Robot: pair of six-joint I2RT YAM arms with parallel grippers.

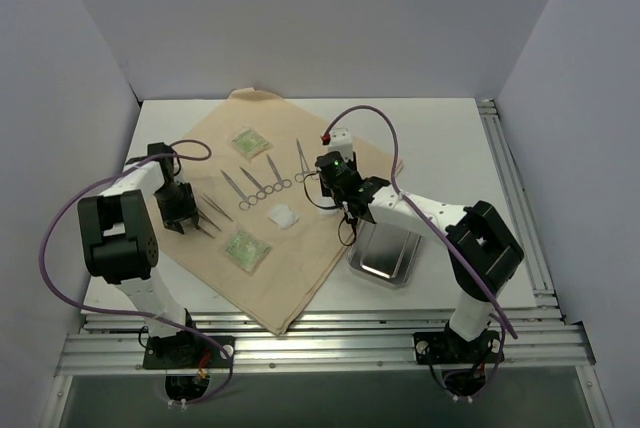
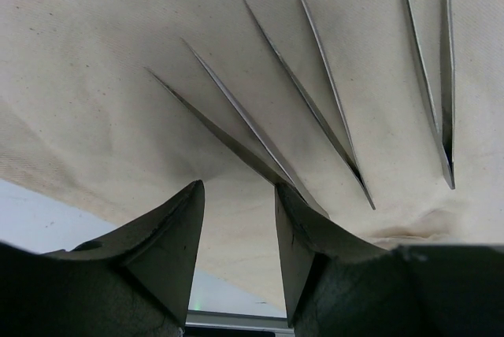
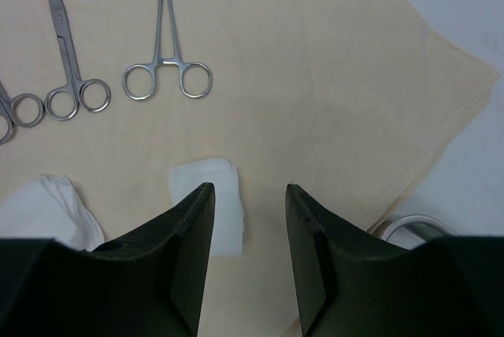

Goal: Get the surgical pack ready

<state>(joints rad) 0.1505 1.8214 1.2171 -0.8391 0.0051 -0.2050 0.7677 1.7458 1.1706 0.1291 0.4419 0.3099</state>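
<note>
The surgical pack lies unwrapped: a tan cloth (image 1: 300,258) is spread flat, carrying forceps and scissors (image 1: 262,181), tweezers (image 1: 210,210), a white gauze pad (image 1: 285,216) and two green packets (image 1: 247,248). A steel tray (image 1: 385,251) stands at the cloth's right edge. My left gripper (image 2: 236,203) is open low over the cloth's left edge. Its right finger (image 2: 303,231) sits against the end of the nearest tweezers (image 2: 236,128). My right gripper (image 3: 250,195) hangs open above the cloth, empty. A gauze pad (image 3: 224,195) lies partly under its left finger (image 3: 185,235).
A second gauze wad (image 3: 43,207) lies to the left in the right wrist view, with ring-handled forceps (image 3: 167,77) and scissors (image 3: 71,93) beyond. The tray's rim (image 3: 409,225) shows at lower right. White walls enclose the table, and a metal rail (image 1: 515,198) runs along its right side.
</note>
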